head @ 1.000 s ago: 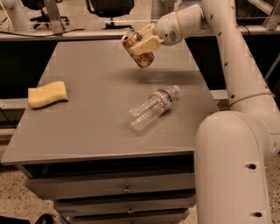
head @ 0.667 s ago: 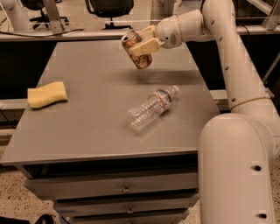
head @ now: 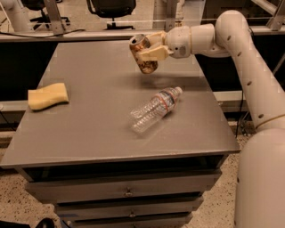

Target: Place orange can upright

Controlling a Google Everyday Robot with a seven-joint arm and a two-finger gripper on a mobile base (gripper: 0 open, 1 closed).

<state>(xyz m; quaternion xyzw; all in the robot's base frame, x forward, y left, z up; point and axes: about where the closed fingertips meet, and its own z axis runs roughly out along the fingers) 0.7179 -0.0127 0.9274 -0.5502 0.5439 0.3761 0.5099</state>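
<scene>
While pinched in the claw (head: 150, 50) above the table (head: 89, 116), orange can (head: 143, 61) — long axis tilted, silver top toward upper left — not yet upright.

I work from one view. It looks down and forward over the table (head: 89, 133) from above its near edge, facing the far edge, with a chair (head: 111, 6) and floor beyond. The camera is near enough that the tabletop fills most of the frame, and the drawers (head: 129, 192) show along the bottom. The arm (head: 249, 67) enters at the lower right and reaches to upper centre. There the gripper (head: 149, 46) holds the can (head: 143, 55) over the table's far half. The bottle (head: 156, 109) lies at centre frame and the sponge (head: 48, 95) at left.
</scene>
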